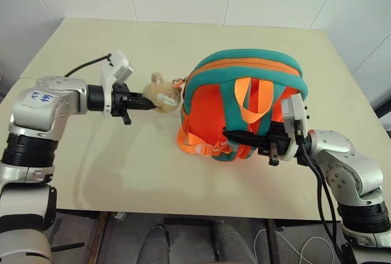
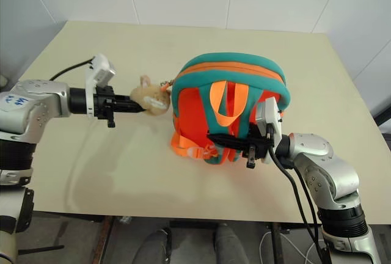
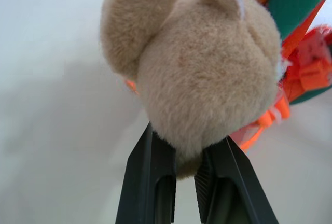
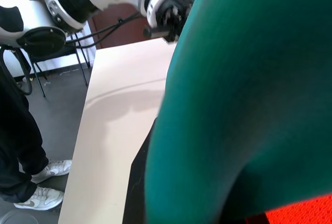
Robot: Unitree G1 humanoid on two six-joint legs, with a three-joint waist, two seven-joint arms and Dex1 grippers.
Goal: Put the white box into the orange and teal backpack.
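Observation:
The orange and teal backpack (image 1: 244,87) lies on the beige table (image 1: 122,166), straps up. Its tan plush animal toy (image 1: 164,93) hangs off its left side. My left gripper (image 1: 145,101) is shut on the toy; in the left wrist view the black fingers (image 3: 150,177) pinch the plush toy (image 3: 202,73) at its lower end. My right gripper (image 1: 231,134) reaches in from the right at the backpack's near side and is shut on a teal strap (image 4: 244,105), among the orange webbing loops (image 1: 253,102). The white box is out of view.
The table's near edge (image 1: 183,214) runs just below both arms. Bare tabletop lies left of and behind the backpack. A person's dark trouser legs and white shoes (image 4: 44,182) stand on the floor by the table's near edge.

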